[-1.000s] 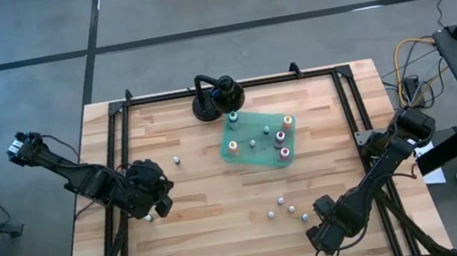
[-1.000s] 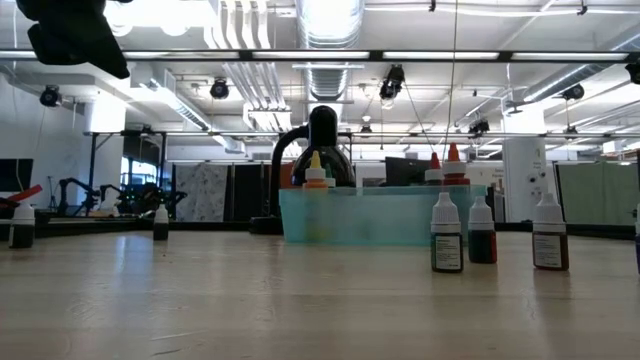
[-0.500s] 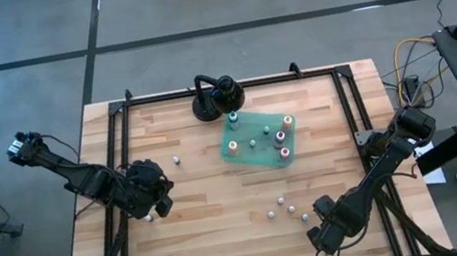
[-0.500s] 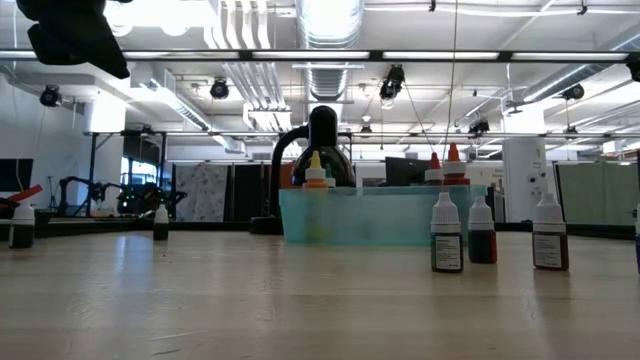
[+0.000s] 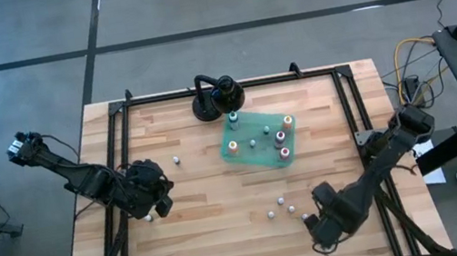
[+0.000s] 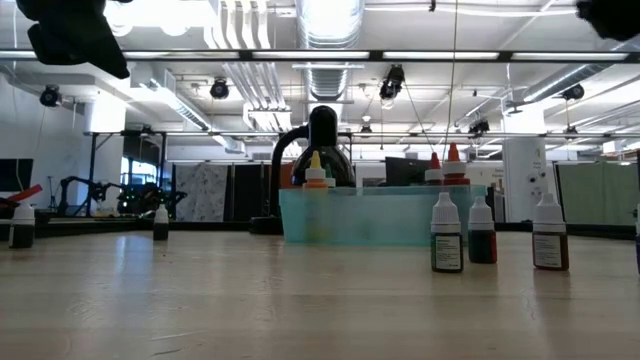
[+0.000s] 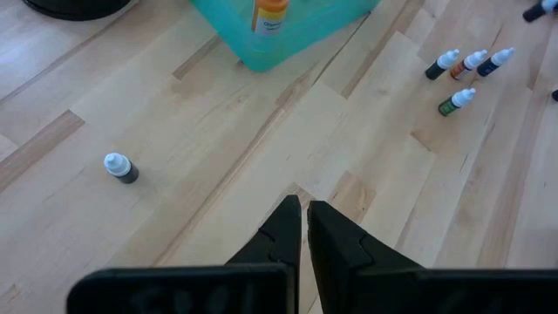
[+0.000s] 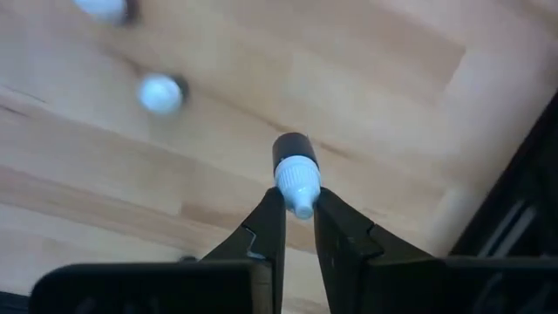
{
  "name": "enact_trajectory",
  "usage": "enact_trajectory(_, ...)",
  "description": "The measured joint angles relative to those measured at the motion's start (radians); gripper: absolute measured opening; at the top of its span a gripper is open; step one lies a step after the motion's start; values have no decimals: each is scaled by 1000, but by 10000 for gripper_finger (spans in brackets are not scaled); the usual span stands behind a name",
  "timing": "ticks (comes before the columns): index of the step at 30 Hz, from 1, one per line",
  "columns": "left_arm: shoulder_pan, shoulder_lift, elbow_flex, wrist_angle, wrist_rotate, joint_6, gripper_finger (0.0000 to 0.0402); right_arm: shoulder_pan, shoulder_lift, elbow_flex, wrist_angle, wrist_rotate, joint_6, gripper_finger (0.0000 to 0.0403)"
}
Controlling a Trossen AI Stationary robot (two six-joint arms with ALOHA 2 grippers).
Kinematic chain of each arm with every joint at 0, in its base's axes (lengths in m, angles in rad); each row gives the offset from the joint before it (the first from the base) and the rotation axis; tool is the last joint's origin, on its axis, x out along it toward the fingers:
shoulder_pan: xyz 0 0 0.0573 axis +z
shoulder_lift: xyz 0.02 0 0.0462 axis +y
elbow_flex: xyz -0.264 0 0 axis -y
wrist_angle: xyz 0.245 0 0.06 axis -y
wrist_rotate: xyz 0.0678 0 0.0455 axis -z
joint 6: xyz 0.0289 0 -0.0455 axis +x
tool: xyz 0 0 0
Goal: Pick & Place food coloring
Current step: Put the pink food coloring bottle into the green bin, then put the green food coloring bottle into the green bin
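Tiny food coloring bottles (image 5: 280, 199) stand loose on the wooden table right of centre, seen in the low view as whitish bottles (image 6: 447, 235). Two more bottles (image 5: 176, 160) stand on the left side. Others stand upright in the teal tray (image 5: 256, 156). My right gripper (image 5: 317, 221) is near the table's near right corner, shut on one dark-bodied, white-capped bottle (image 8: 292, 157). My left gripper (image 7: 302, 214) is shut and empty, above the table's left part (image 5: 160, 203). My right gripper pinches the bottle by its white cap (image 8: 298, 179) between the two fingertips (image 8: 270, 214), coming from above and pointing down. The dark body (image 8: 290, 144) points away below the fingers. Whether its base is off the table I cannot tell.
A black round-based stand (image 5: 207, 106) sits at the far edge behind the tray. Black frame rails (image 5: 127, 153) run along the table's left, right and far sides. Bare wood lies across the middle and near parts of the table (image 5: 217, 231).
My right gripper has shifted a little toward the far edge, closer to the loose bottles, and a dark part of that arm now shows at the top right of the low view. The bottles on the table stand as before.
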Motion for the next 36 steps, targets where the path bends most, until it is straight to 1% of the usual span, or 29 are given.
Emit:
enact_trajectory(3, 0, 0, 0, 0, 0, 0, 0, -52, 0, 60, -71, 14, -86, 39)
enact_trajectory(6, 0, 0, 0, 0, 0, 0, 0, -116, 0, 96, -93, 25, -193, 39)
enact_trajectory(11, 0, 0, 0, 0, 0, 0, 0, -211, 0, 159, -85, 103, -326, 38)
enact_trajectory(15, 0, 0, 0, 0, 0, 0, 0, -264, 0, 214, -84, 180, -404, 38)
enact_trajectory(19, 0, 0, 0, 0, 0, 0, 0, -300, 0, 248, -83, 226, -458, 36)
enact_trajectory(26, 0, 0, 0, 0, 0, 0, 0, -341, 0, 262, -62, 285, -487, 34)
enact_trajectory(32, 0, 0, 0, 0, 0, 0, 0, -370, 0, 289, -22, 374, -529, 35)
enact_trajectory(36, 0, 0, 0, 0, 0, 0, 0, -396, 0, 322, 22, 431, -597, 22)
